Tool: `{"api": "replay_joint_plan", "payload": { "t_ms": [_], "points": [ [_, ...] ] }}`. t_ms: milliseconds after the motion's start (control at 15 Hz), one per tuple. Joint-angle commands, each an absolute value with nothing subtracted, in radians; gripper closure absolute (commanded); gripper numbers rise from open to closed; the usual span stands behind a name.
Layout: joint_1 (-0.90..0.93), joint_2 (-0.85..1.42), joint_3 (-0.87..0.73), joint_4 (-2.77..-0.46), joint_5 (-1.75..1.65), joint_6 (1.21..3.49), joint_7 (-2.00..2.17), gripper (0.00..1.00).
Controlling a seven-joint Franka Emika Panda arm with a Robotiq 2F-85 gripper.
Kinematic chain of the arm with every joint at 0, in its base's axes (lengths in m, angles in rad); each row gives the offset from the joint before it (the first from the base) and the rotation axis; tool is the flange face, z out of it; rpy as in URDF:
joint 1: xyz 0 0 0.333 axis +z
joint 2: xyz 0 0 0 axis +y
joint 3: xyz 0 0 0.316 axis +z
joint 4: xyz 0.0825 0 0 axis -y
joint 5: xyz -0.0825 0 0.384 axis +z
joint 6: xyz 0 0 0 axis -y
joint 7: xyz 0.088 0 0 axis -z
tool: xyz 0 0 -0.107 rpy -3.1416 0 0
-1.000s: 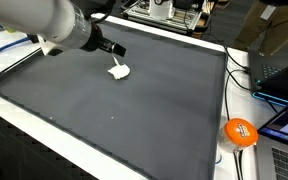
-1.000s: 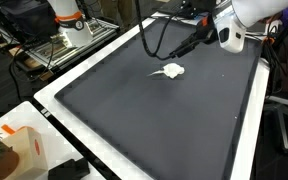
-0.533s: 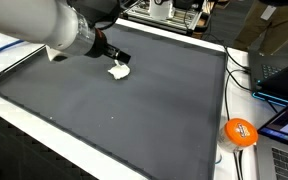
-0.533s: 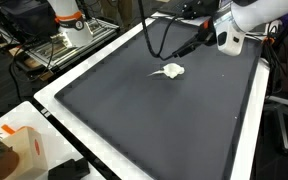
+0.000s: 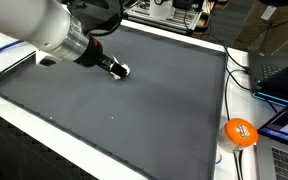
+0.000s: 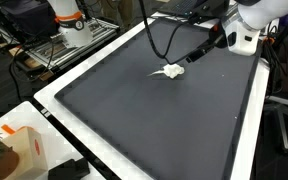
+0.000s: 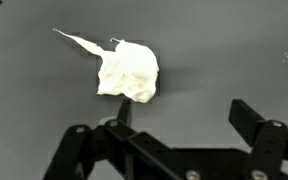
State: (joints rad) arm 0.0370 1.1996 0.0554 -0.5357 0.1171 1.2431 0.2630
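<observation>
Down comes the arm: since a second ago the gripper (image 5: 115, 68) has dropped lower and swung in over the gray mat (image 5: 154, 120), and we now see it right at the white wad (image 5: 125, 71), which hasn't budged from its spot in the far half of the mat. From this side the arm covers most of the wad, and only a sliver peeks out past the tip.

In the wrist view, the fingers (image 7: 252, 120) are spread wide with nothing between them. The wad (image 7: 129, 70) lies on the mat just ahead of the fingertips and still outside the gap. It sits off center, toward the finger on the picture's left. Nothing touches it yet.

The wad is a crumpled lump with one thin twisted tail. In the wrist view the tail runs up and to the left, away from the gripper (image 7: 162, 125), and that's its long axis. In an exterior view the wad (image 6: 170, 71) lies flat, its tail pointing away from the gripper (image 6: 190, 58) beside it.
</observation>
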Motion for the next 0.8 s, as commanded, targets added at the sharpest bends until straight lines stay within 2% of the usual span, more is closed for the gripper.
{"api": "replay_joint_plan", "payload": {
  "t_ms": [0,733],
  "points": [
    [0.032,1.232,0.066,-0.495,0.135,1.290,0.277,0.00],
    [0.038,1.257,0.059,-0.511,0.117,1.316,0.276,0.00]
  ]
}}
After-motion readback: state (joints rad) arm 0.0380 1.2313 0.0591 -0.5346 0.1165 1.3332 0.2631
